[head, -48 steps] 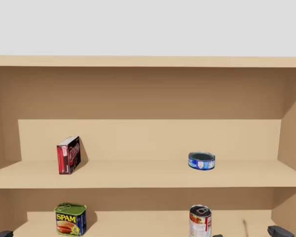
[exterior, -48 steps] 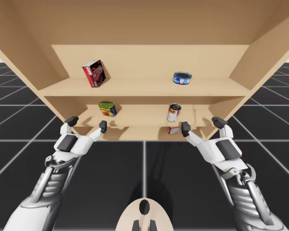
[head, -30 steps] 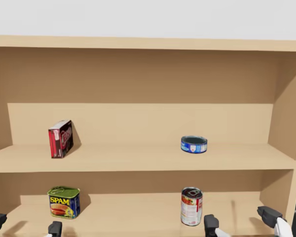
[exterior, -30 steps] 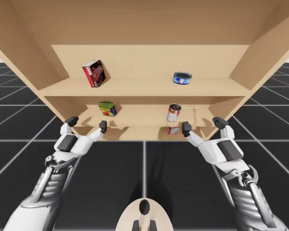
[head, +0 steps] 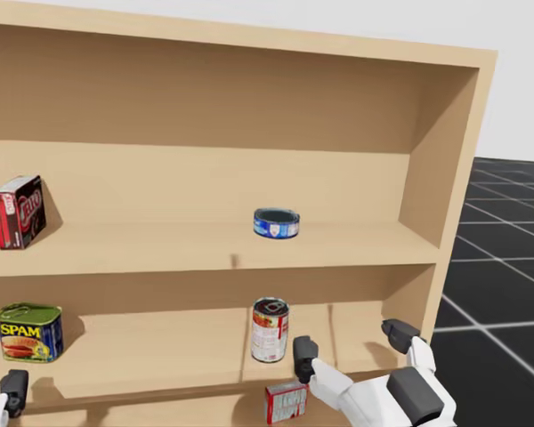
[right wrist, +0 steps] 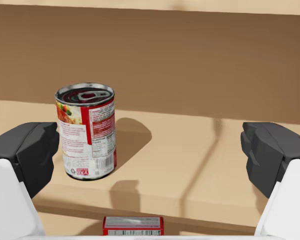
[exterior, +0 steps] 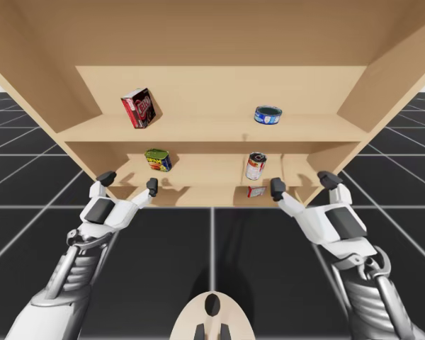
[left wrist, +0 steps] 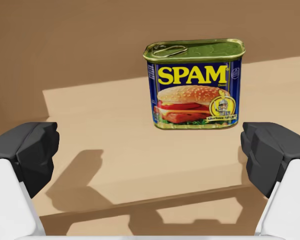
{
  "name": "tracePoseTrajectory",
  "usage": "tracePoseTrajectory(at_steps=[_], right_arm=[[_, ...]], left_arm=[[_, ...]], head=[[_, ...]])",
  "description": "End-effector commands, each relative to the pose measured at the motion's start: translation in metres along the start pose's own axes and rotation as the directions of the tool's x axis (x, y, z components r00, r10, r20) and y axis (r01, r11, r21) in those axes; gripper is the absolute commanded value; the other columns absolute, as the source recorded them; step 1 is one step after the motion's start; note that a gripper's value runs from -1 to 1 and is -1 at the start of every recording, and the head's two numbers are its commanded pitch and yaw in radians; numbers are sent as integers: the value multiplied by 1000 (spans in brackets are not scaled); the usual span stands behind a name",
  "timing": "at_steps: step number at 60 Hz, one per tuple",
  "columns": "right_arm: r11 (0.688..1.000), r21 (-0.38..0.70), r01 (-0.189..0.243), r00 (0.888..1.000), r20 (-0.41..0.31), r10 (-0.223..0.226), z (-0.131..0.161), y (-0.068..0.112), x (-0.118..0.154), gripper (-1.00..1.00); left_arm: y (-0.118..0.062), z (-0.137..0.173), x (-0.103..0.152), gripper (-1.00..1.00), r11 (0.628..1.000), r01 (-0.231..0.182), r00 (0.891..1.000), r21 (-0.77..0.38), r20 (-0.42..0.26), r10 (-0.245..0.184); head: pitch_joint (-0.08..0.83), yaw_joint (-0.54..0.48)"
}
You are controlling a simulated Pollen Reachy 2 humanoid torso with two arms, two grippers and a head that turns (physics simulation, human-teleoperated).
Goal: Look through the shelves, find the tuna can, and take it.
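Head view: shelf unit (head: 160,253) w/ two main boards. Tuna can (head: 276,223), a flat blue round can, sits on the upper board, one level above right gripper (head: 351,342) and slightly toward my left of it, well apart.

Right wrist view: jaws spread wide, nothing betw. them. Tall red-and-white can (right wrist: 86,131) stands ahead on the lower board, nearer one finger than the other. Small red box (right wrist: 133,225) lies under the jaws, one board lower.

Left wrist view: left gripper (left wrist: 150,152) likewise released and empty, w/ a blue-and-green rectangular tin (left wrist: 195,85) ahead of it.

High view: both grippers hang at the front edge of the lower board.

Step in hand (est.): search approx. done. Target is in sight, reach not yet begun.

Next move (est.):
- Use the right arm, as it looks the nearer one.
- Raise it to upper-board height.
- Go in above the tall can w/o knocking it.
- Set the open fingers either side of the low can wall, then close.

The can is shallow, so the approach should be low and level.
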Motion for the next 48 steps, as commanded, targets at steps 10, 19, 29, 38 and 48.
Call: tracePoseTrajectory(at_steps=[10, 19, 29, 38, 48], right_arm=[[998, 66, -7, 998, 70, 2, 23, 16, 76, -1000], [996, 78, -47, 993, 110, 38, 22, 22, 108, -1000], [994, 97, -52, 995, 96, 43, -1, 27, 119, -1000], [994, 103, -37, 997, 71, 30, -29, 26, 122, -1000], [993, 120, -8, 1000, 14, 6, -63, 25, 119, -1000]], left_arm=[[0, 0, 0, -1000, 1000, -6, 1000, 2, -6, 6], [0, 0, -1, -1000, 1000, -4, 1000, 3, -9, 4], [-1, 0, -1, -1000, 1000, -4, 1000, 4, -11, 4], [0, 0, -1, -1000, 1000, -4, 1000, 5, -13, 4], [0, -1, -2, -1000, 1000, -3, 1000, 6, -16, 3]], head=[[162, -226], [160, -227], [162, -230], [167, -231], [171, -232]])
